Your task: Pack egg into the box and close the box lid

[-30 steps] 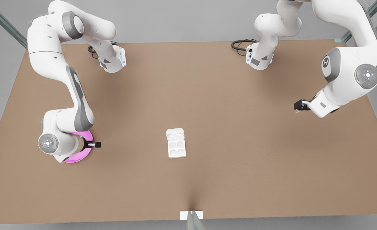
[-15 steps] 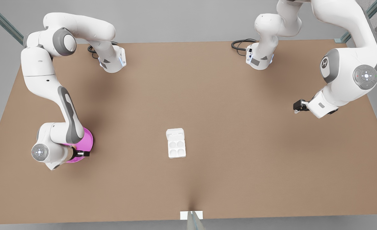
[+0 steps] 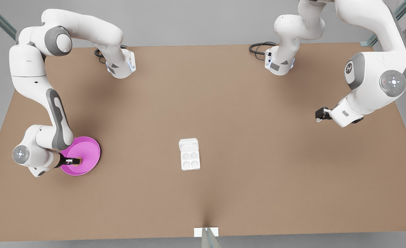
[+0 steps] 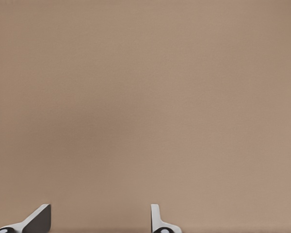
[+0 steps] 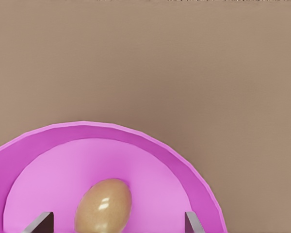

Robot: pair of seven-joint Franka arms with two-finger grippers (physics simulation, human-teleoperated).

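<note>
Over at the front view's left, the right gripper (image 3: 76, 161) hangs above the pink plate (image 3: 87, 146), its dark fingers (image 5: 43, 221) spread wide apart with the egg (image 5: 104, 205) between them — the egg lies on the plate, tan and glossy, and nothing is clamped on it. Near the middle of the brown table (image 3: 258, 165) sits the box (image 3: 190, 160), a small white carton with four round cups, all bare, well apart from the plate. Its box lid (image 3: 188, 143) stands open, tilted up, hinged to the carton's far edge. Farther off, toward the front view's right, the left gripper (image 3: 320, 114) waits above bare tabletop — its fingers (image 4: 157, 221) stand apart and hold nothing, well away from carton and plate alike.
</note>
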